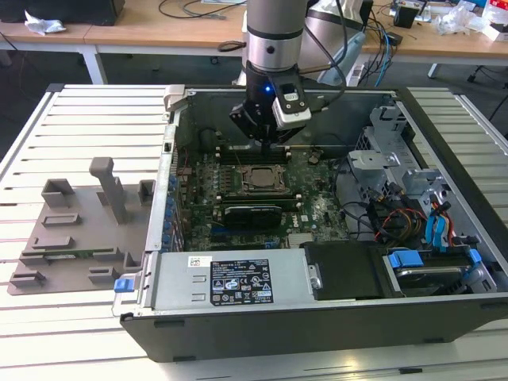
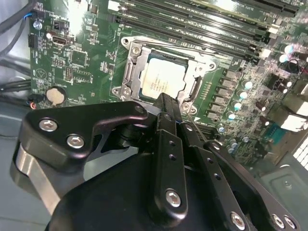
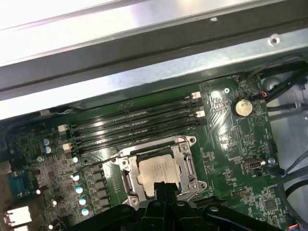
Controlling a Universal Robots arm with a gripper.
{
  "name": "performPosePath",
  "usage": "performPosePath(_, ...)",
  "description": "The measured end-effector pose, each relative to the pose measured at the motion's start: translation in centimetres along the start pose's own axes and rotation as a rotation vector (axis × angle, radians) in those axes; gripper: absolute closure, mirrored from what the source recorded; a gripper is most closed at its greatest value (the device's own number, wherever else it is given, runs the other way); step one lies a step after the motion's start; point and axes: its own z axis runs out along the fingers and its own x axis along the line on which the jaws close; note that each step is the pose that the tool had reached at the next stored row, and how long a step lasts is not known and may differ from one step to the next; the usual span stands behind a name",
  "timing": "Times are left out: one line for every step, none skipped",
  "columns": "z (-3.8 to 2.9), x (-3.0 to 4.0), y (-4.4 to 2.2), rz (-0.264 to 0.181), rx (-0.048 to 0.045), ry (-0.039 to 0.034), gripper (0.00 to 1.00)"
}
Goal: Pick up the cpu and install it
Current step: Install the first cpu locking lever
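One pale silvery square cpu (image 2: 163, 79) lay in the socket frame (image 2: 132, 72), just beyond your fingers (image 2: 167, 111), which were pressed together.

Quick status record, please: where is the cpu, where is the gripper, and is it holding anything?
cpu: lies flat inside the socket frame on the motherboard
gripper: over one edge of the cpu, jaws shut, holding nothing
contact: cannot tell whether the tip touches the cpu
memory slots: beside the socket frame
computer case: open, lying on its side
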Motion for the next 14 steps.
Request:
performPosePath(0.0,0.0,0.0,-0.008,-0.0003,-0.0002,0.89)
performPosePath(0.0,0.0,0.0,-0.016,-0.0006,-0.0004,0.89)
performPosePath(0.0,0.0,0.0,-0.034,-0.0012,-0.0008,0.89)
performPosePath(0.0,0.0,0.0,-0.051,-0.0017,-0.0011,0.89)
performPosePath(0.0,0.0,0.0,-0.069,-0.0024,-0.0015,0.89)
performPosePath(0.0,0.0,0.0,-0.095,-0.0032,-0.0022,0.89)
performPosePath(0.0,0.0,0.0,-0.114,-0.0039,-0.0025,0.89)
performPosePath(0.0,0.0,0.0,-0.141,-0.0048,-0.0032,0.89)
performPosePath(0.0,0.0,0.0,-0.155,-0.0052,-0.0035,0.89)
performPosePath(0.0,0.0,0.0,-0.164,-0.0055,-0.0036,0.89)
performPosePath(0.0,0.0,0.0,-0.182,-0.0061,-0.0041,0.89)
performPosePath(0.0,0.0,0.0,-0.191,-0.0064,-0.0043,0.89)
performPosePath(0.0,0.0,0.0,-0.207,-0.0069,-0.0046,0.89)
performPosePath(0.0,0.0,0.0,-0.227,-0.0077,-0.005,0.89)
